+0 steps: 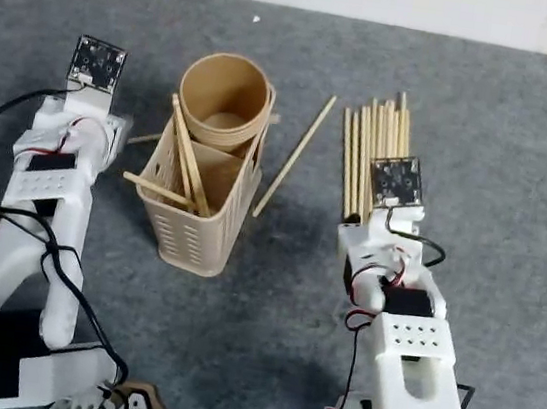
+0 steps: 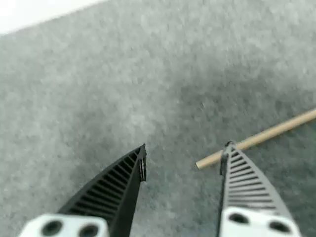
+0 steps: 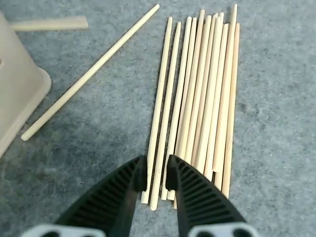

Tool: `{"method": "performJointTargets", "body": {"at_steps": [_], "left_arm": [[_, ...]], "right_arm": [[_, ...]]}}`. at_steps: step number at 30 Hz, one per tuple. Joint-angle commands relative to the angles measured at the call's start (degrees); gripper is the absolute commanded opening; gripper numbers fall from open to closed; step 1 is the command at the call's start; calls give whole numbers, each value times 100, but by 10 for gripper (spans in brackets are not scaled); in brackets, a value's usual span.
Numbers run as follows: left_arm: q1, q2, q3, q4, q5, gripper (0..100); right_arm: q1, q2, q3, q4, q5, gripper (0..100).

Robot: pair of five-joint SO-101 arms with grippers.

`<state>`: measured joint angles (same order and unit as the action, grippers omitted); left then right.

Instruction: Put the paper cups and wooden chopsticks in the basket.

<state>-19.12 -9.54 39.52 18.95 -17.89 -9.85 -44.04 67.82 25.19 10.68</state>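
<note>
Grey mat (image 1: 523, 147) underneath everything, and the 2 white arms sat low on it: the left arm (image 1: 43, 194) on the basket's left, the right arm (image 1: 399, 322) out on its right.

The basket (image 1: 194, 234) stood upright between them, closer to the left arm. Nested paper cups (image 1: 231, 83) stood upright in its far end, mouth turned up toward the high camera. Several chopsticks (image 1: 187, 158) leaned inside the basket, tips slanting up toward its far left corner, and 1 lay across its near left corner.

Now the bundle of chopsticks (image 1: 373, 137): flat on the mat just ahead of the right arm, sticks side by side, long axis running straight away from that arm toward the far edge. A single chopstick (image 1: 295, 155) lay loose between bundle and basket, on a diagonal, its near end beside the basket and its far end angled toward the bundle.

The right gripper (image 3: 156, 165) hung over the bundle's near end, jaws a narrow slot apart, straddling the ends of 2 sticks.

The left gripper (image 2: 185, 148) was spread wide over bare mat, grasping nothing. A stray chopstick (image 2: 261, 136) lay flat, its end just beside 1 fingertip (image 2: 228, 148).
</note>
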Motion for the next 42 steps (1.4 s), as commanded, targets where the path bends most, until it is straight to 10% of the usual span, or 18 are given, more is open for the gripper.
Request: {"method": "performJointTargets", "body": {"at_steps": [1, 6, 15, 21, 33, 42], "left_arm": [[242, 303, -1042, 1389, 53, 272], [330, 2343, -4251, 4545, 431, 264], [145, 6185, -10941, 8000, -2127, 242], [198, 8013, -13534, 8105, -2875, 242], [207, 9112, -13490, 7684, -3086, 229], [189, 9490, -13490, 7420, -3112, 4]], "right_arm": [[31, 4, -22, -75, 26, 83], [31, 4, -22, -57, 26, 83], [31, 4, 66, -66, 26, 83], [31, 4, 66, -66, 35, 83], [31, 4, 66, -75, 44, 83], [31, 4, 66, -75, 44, 83]]}}
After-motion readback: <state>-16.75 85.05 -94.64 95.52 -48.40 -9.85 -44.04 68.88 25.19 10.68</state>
